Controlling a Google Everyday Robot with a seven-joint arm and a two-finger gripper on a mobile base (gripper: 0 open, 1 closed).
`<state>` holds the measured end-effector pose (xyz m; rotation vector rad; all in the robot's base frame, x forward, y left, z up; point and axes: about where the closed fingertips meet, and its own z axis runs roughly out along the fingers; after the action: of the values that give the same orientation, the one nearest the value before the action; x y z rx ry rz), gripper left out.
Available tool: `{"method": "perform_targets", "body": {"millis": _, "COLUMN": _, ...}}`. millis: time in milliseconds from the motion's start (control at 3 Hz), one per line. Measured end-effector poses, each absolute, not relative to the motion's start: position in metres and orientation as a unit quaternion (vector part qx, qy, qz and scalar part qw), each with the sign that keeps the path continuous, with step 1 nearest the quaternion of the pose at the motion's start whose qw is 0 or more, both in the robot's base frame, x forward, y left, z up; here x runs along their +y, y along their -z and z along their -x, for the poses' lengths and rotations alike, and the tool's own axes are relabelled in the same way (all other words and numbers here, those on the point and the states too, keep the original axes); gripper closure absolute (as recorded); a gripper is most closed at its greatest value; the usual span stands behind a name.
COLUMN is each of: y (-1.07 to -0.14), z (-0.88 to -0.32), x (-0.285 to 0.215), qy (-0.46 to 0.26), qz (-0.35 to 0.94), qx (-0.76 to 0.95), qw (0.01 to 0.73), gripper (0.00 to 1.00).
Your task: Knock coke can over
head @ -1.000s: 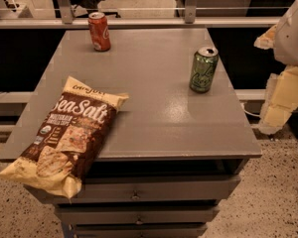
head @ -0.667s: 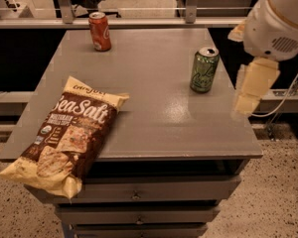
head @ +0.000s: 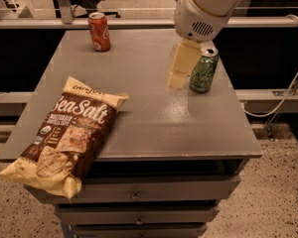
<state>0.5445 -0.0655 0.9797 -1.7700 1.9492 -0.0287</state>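
Observation:
The coke can (head: 99, 31) is red-orange with white lettering and a silver top. It stands upright at the far left of the grey table (head: 154, 113). My gripper (head: 180, 66) hangs from the white arm over the table's right half, just left of the green can (head: 203, 69). It is well to the right of the coke can and nearer the camera, and holds nothing that I can see.
A brown and yellow Sea Salt chip bag (head: 64, 135) lies at the front left, overhanging the table's edge. Drawers sit under the tabletop. A white cable (head: 288, 83) hangs to the right. A railing runs behind the table.
The arm has swung left from beyond the table's right edge to over the table, and the gripper now hangs beside the green can. The cans and the bag have not moved.

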Motion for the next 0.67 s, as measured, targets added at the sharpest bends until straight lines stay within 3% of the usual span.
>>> {"method": "perform_targets", "body": {"millis": 667, "y": -0.9821, "z": -0.5521, "x": -0.0622, "qy": 0.002, "qz": 0.643, "qx": 0.716, "qw": 0.271, "gripper": 0.0}}
